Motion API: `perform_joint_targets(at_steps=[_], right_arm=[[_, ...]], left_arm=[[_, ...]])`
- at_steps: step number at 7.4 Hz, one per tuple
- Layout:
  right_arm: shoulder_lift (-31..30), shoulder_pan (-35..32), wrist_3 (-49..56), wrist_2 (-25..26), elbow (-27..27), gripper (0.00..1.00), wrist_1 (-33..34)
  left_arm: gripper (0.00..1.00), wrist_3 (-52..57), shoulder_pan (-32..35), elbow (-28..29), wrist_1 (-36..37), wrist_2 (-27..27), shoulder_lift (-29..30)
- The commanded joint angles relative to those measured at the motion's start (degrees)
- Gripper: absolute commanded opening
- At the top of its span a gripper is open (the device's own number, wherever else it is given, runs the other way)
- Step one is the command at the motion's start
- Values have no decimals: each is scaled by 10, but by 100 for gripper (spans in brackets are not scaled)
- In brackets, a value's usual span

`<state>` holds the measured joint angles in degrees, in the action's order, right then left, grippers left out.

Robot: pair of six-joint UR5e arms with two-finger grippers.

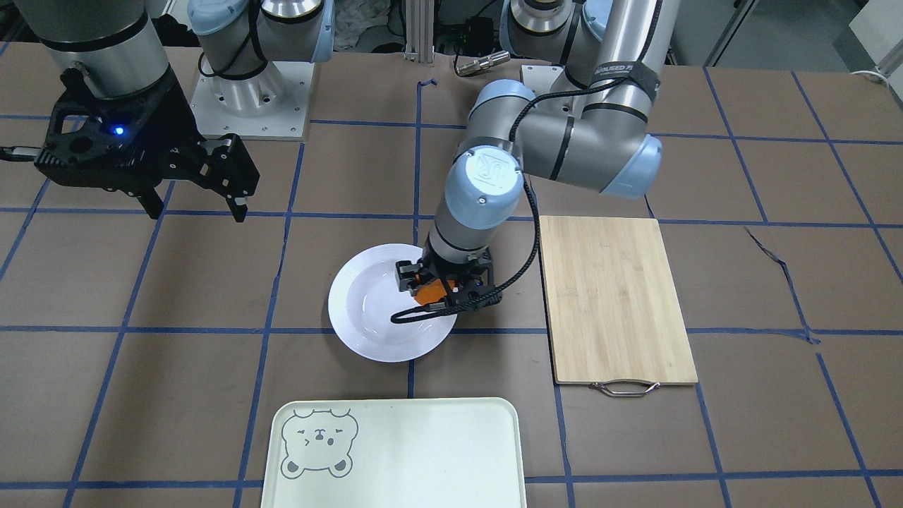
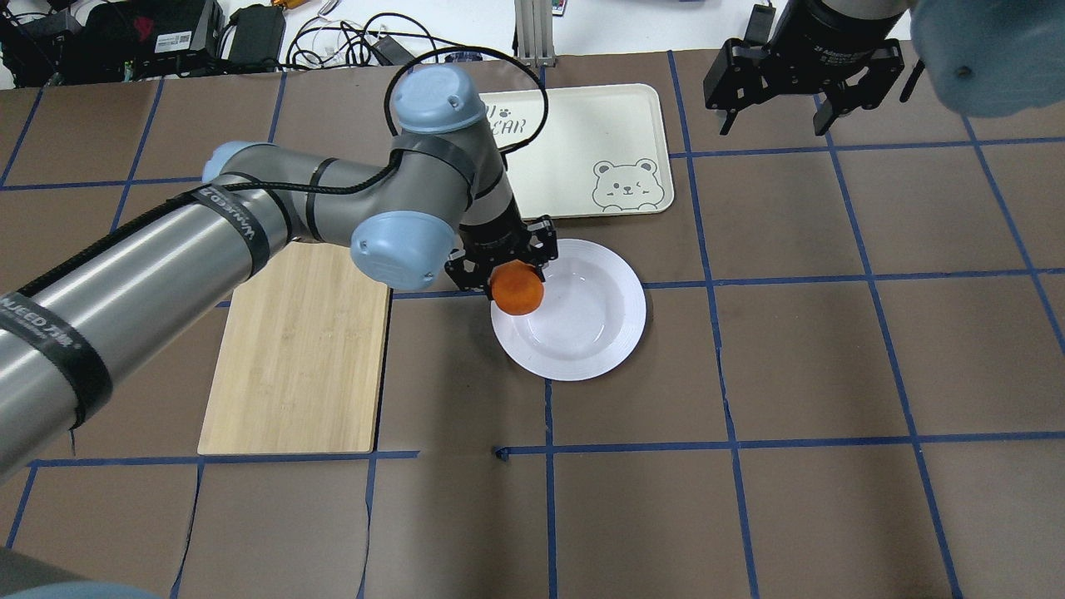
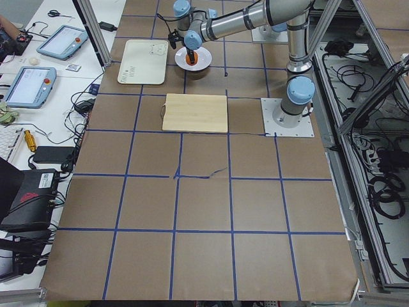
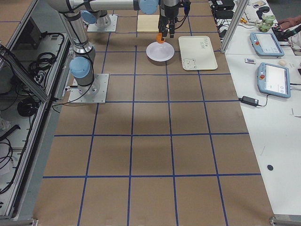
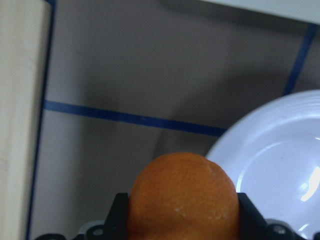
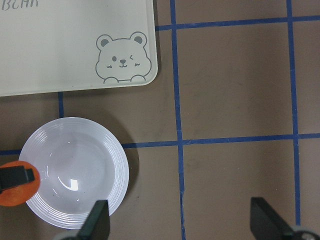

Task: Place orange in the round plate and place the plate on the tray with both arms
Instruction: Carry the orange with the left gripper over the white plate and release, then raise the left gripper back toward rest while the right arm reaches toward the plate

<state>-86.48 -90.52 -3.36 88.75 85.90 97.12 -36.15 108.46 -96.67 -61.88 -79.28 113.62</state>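
The orange (image 2: 517,288) is held in my left gripper (image 2: 507,274), which is shut on it just above the left rim of the round plate (image 2: 586,329). In the left wrist view the orange (image 5: 184,197) fills the space between the black fingers (image 5: 118,216), with the plate (image 5: 280,155) to its right. The white plate's centre holds nothing. Beyond the plate lies the pale tray (image 2: 582,133) with the bear face. My right gripper (image 2: 774,129) hangs open high over the table's far right, with nothing between its fingers.
A bamboo cutting board (image 2: 299,349) with a metal handle lies left of the plate, under my left arm. Brown mats with blue tape lines cover the table. Cables and devices sit along the far edge.
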Motion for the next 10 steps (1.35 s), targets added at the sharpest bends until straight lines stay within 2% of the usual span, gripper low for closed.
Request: perform_joint_targets(at_steps=[1,2,3,4,5,6,7,8,9,10], right_arm=[[0,-1,0,2,1,100,2],[0,-1,0,3,1,100,1],[0,0,0,3,1,100,1],[1,0,0,4,1,100,1],[0,1,8,5,1,100,1],[0,1,8,0,1,100,0],[0,2,8,-3,0,100,5],[2,6,12,-9,1,100,6],[9,14,13,-65,5,100,3],[14,33,-4,-150,35,100,1]], left_arm=[[10,-91,39,0,69,34,43],[63,-83,39,-1,69,33,52],[91,-76,39,1,68,28,50],[94,-68,39,3,66,26,44],[93,-55,34,6,60,23,31],[98,-44,14,13,54,3,16],[100,-6,-8,30,5,3,-10],[100,37,-24,63,-80,1,-45],[100,63,-39,113,-190,1,-80],[100,104,-60,165,-296,-10,-106]])
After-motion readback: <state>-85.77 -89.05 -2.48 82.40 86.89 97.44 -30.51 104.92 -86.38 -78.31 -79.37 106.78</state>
